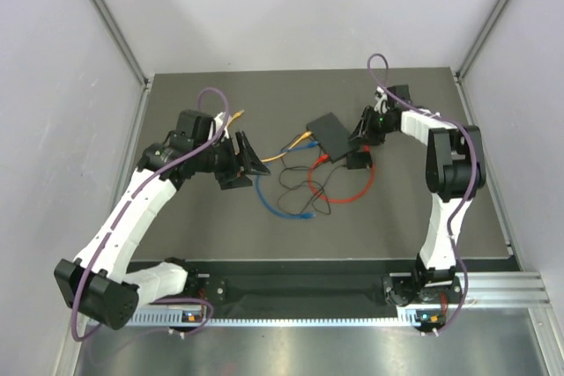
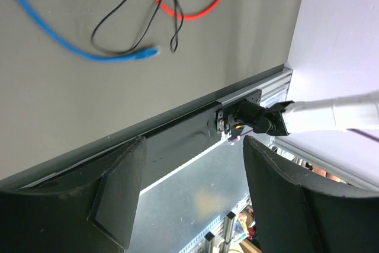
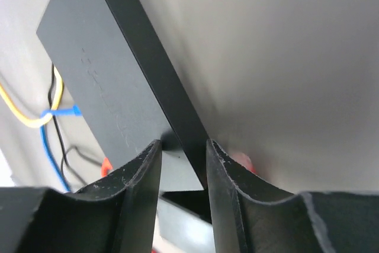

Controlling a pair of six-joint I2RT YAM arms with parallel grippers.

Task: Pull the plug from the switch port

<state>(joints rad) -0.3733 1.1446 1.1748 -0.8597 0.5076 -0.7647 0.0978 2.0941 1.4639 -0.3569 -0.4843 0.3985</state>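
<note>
My right tool (image 3: 183,146) straddles an edge of the flat matte-black rectangular switch (image 3: 100,69); I cannot tell whether it pinches. My left tool (image 2: 194,143) hangs spread and empty.

switch (image 3: 100,69) sockets out of sight; blue cable (image 2: 112,58) blurred, cut off top-left.

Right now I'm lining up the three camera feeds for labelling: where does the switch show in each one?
Top external: the switch lies just right of centre, in the upper half.
Left wrist: not in it.
Right wrist: the switch fills the upper left and runs down to bottom centre.
Shared landmark: the blue cable, seen in all three.
</note>
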